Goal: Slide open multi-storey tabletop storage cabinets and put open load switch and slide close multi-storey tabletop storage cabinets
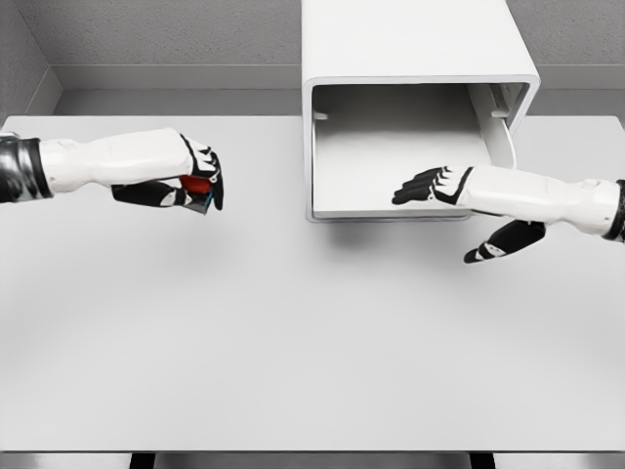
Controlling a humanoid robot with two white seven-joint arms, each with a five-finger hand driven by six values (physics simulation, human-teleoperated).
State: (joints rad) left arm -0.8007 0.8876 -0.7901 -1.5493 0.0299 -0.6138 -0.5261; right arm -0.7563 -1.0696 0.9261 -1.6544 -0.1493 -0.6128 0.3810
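Over on the left, the left hand [190,176] hangs above the smooth, matte white table [293,342], black fingers curled tight around a small blocky thing, the load switch [198,186], showing a glossy red body and a greyish edge between the digits. It sits in that grip, well apart from the cabinet. Moving across: the storage cabinet [415,59] stands at the back middle, a boxy white shell with rounded corners, its drawer [391,156] slid out toward us, a shallow plain tray with thin walls. At its front right corner, the right hand [449,195] hovers flat, fingers stretched out over the tray's lip, thumb dangling below, holding nothing.
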